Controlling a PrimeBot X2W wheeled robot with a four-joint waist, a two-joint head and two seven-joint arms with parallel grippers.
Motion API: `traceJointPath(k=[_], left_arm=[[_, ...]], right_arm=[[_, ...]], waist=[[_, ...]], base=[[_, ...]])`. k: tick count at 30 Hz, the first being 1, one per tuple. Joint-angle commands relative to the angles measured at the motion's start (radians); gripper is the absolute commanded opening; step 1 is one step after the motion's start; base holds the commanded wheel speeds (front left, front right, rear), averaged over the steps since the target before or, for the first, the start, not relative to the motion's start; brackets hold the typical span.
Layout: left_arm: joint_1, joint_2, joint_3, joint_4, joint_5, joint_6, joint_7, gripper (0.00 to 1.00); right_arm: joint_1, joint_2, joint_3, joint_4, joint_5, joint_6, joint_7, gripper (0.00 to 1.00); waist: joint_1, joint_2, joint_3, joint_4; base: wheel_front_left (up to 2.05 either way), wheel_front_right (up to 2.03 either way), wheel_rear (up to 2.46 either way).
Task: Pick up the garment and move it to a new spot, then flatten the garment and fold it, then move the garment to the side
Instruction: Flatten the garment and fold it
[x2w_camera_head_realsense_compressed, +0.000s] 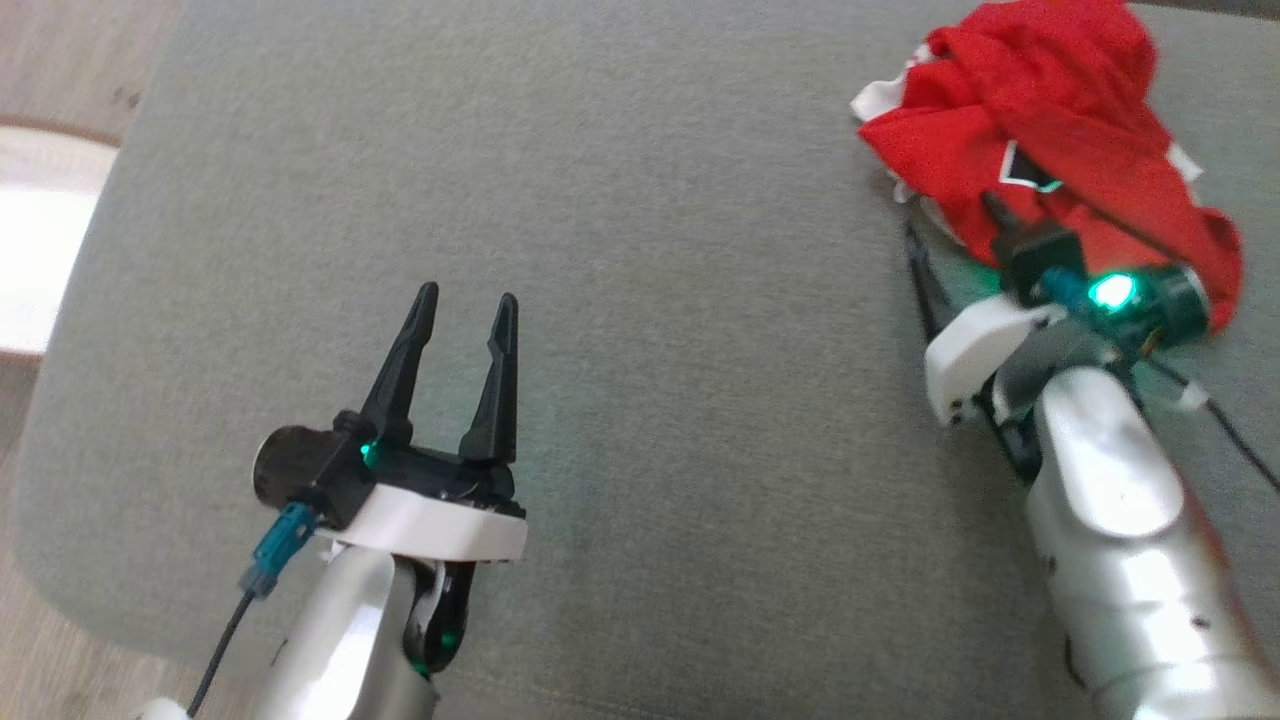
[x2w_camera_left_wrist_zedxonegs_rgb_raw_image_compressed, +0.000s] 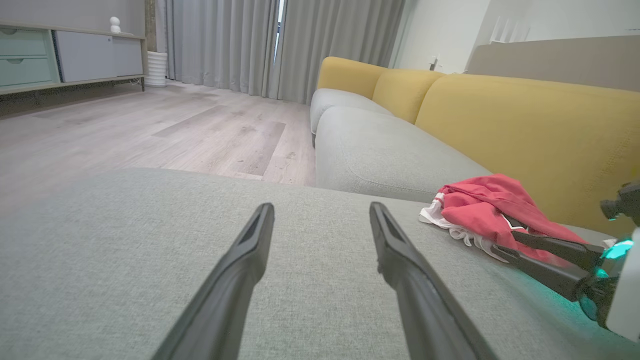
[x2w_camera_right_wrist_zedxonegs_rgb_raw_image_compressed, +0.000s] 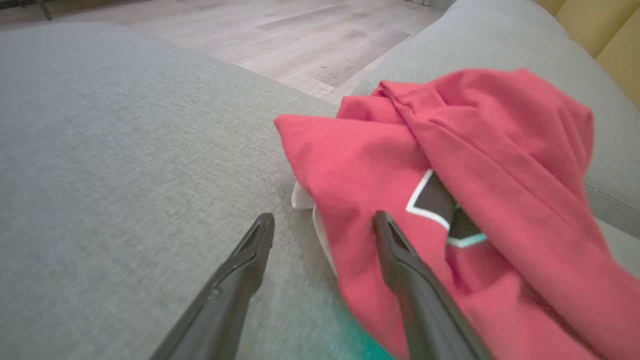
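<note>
The right hand (x2w_camera_right_wrist_zedxonegs_rgb_raw_image_compressed: 324, 216), open and empty, is straddling the edge of the garment (x2w_camera_right_wrist_zedxonegs_rgb_raw_image_compressed: 450, 135): probably limp, light, pinchable there.

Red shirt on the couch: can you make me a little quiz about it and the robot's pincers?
1. True or false: the left pincer is holding the red shirt.
2. Which one is right at the shirt's edge? A) left pincer B) right pincer
3. Fill the gap: the shirt lies crumpled on a grey ____.

Key: 1 false, it is open over bare fabric; 2 B; 3 cushion.
</note>
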Motion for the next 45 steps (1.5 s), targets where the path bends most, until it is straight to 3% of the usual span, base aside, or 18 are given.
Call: traceJointPath(k=[1, 7, 8, 9, 12, 16, 23, 30, 31, 32, 33, 36, 40, 45], left_arm=[[-0.037, 0.004, 0.02, -0.03, -0.014, -0.001, -0.005, 1.0], [-0.041, 0.004, -0.001, -0.034, -0.044, 0.004, -0.005, 1.0], [-0.041, 0.004, -0.003, -0.033, -0.045, 0.005, -0.005, 1.0], [-0.041, 0.004, -0.003, -0.032, -0.046, 0.005, -0.005, 1.0], [-0.043, 0.004, -0.003, -0.027, -0.041, 0.005, -0.005, 1.0], [-0.047, 0.004, 0.01, -0.016, -0.026, 0.004, -0.005, 1.0], [-0.03, 0.004, 0.048, -0.013, 0.005, 0.0, -0.005, 1.0], [-0.007, 0.004, 0.053, -0.009, 0.023, -0.003, -0.005, 1.0], [-0.002, 0.004, 0.055, -0.008, 0.024, -0.003, -0.005, 1.0], [0.003, 0.004, 0.058, -0.006, 0.026, -0.003, -0.005, 1.0], [0.01, 0.004, 0.06, -0.004, 0.029, -0.004, -0.005, 1.0], [0.028, 0.004, 0.062, 0.001, 0.037, -0.004, -0.005, 1.0], [0.047, 0.004, 0.074, -0.002, 0.043, -0.005, -0.005, 1.0], [0.066, 0.004, 0.091, -0.02, 0.044, -0.005, -0.005, 1.0]], right_arm=[[-0.053, 0.006, -0.002, 0.001, -0.025, -0.001, 0.001, 1.0], [-0.146, 0.006, -0.076, 0.131, -0.111, -0.001, -0.018, 1.0], [-0.157, 0.006, -0.082, 0.151, -0.111, -0.001, -0.029, 0.38], [-0.167, 0.006, -0.08, 0.167, -0.105, -0.001, -0.048, 0.0], [-0.185, 0.006, -0.06, 0.196, -0.067, -0.001, -0.101, 0.0], [-0.206, 0.006, 0.069, 0.215, 0.084, -0.001, -0.19, 0.0], [-0.168, 0.006, 0.326, 0.02, 0.393, -0.001, -0.219, 0.0], [-0.063, 0.006, 0.608, -0.089, 0.538, -0.001, -0.211, 0.0], [-0.055, 0.006, 0.654, -0.088, 0.554, -0.001, -0.203, 0.15], [-0.049, 0.006, 0.699, -0.079, 0.565, -0.001, -0.188, 0.47], [-0.047, 0.006, 0.743, -0.064, 0.571, -0.001, -0.169, 1.0], [-0.046, 0.006, 0.822, -0.042, 0.607, -0.001, -0.155, 1.0], [-0.048, -0.006, 0.838, -0.023, 0.641, -0.001, -0.169, 1.0], [-0.029, -0.062, 0.744, -0.048, 0.653, -0.001, -0.201, 1.0]], waist=[[-0.0002, 0.0, 0.026, 0.032], [-0.0002, 0.0, 0.05, 0.057], [-0.0002, 0.0, 0.051, 0.056], [-0.0002, 0.0, 0.052, 0.054], [-0.0002, 0.0, 0.049, 0.047], [-0.0002, 0.0, 0.031, 0.019], [-0.0002, 0.0, -0.026, -0.041], [-0.0002, 0.0, -0.09, -0.06], [-0.0002, 0.0, -0.097, -0.061], [-0.0002, 0.0, -0.105, -0.064], [-0.0002, 0.0, -0.114, -0.067], [-0.0002, 0.0, -0.137, -0.076], [-0.0002, 0.0, -0.169, -0.093], [-0.0002, 0.0, -0.202, -0.123]], base=[[0.0, 0.0, 0.0], [0.0, 0.0, 0.0], [0.0, 0.0, 0.0], [0.0, 0.0, 0.0], [0.0, 0.0, 0.0], [0.0, 0.0, 0.0], [0.0, 0.0, 0.0], [0.0, 0.0, 0.0], [0.0, 0.0, 0.0], [0.0, 0.0, 0.0], [0.0, 0.0, 0.0], [0.0, 0.0, 0.0], [0.0, 0.0, 0.0], [0.0, 0.0, 0.0]])
